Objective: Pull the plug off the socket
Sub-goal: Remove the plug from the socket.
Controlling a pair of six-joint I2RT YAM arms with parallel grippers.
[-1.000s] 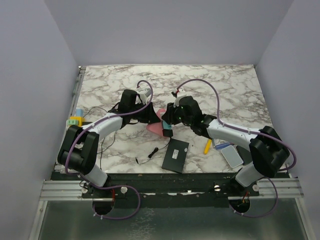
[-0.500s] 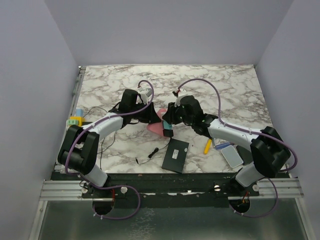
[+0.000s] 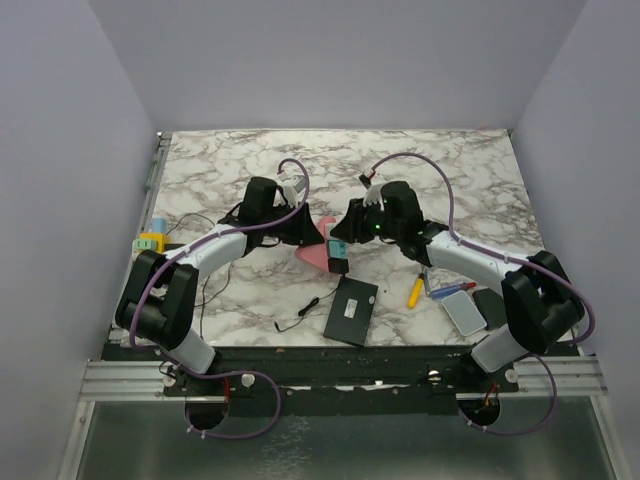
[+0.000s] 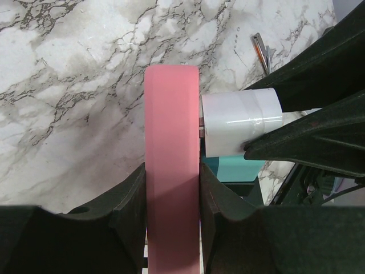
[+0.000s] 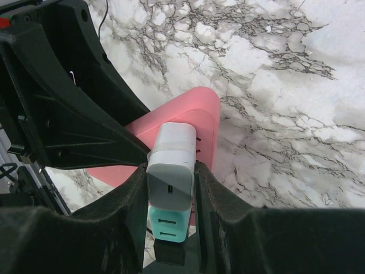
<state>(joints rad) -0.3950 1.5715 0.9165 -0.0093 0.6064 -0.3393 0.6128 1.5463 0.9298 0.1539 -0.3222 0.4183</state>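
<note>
On the marble table [image 3: 220, 175], the left gripper [image 4: 171, 182] clamps the pink socket [image 4: 171, 125] by its two sides. The right gripper [image 5: 170, 171] is closed on the white plug [image 5: 173, 154]. This plug sits at the socket's face, its prongs showing in a thin gap. A teal plug [image 5: 168, 225] sits just beneath the white one.

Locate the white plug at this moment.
In the right wrist view, the white plug sits mid-frame, clamped in the right gripper. Its prongs face the pink socket, which the left gripper holds, and a teal block lies beside it.
</note>
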